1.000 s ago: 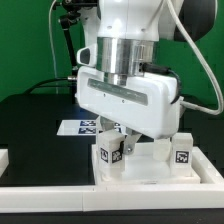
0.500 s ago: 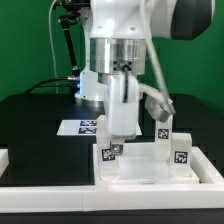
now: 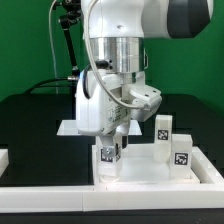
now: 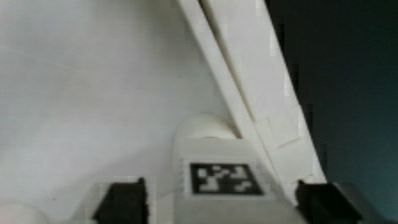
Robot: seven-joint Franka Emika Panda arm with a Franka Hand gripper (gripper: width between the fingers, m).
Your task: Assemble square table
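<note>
The white square panel lies flat at the front of the table. A short white leg post with a square tag stands upright at the panel's corner on the exterior view's left. My gripper comes straight down over it, one finger on each side. In the wrist view the post's tagged face sits between the dark fingers, and the gripper is partly open around it. Two more tagged leg posts stand on the panel's right side. The panel's raised rim runs diagonally in the wrist view.
The marker board lies on the black table behind the arm, partly hidden by it. A long white border bar runs along the front, and a white piece sits at the exterior view's left edge. A green backdrop stands behind.
The gripper has turned about its vertical axis over the leg post at the panel's corner on the exterior view's left. It has stayed over the same spot. The two posts on the right have not moved.
</note>
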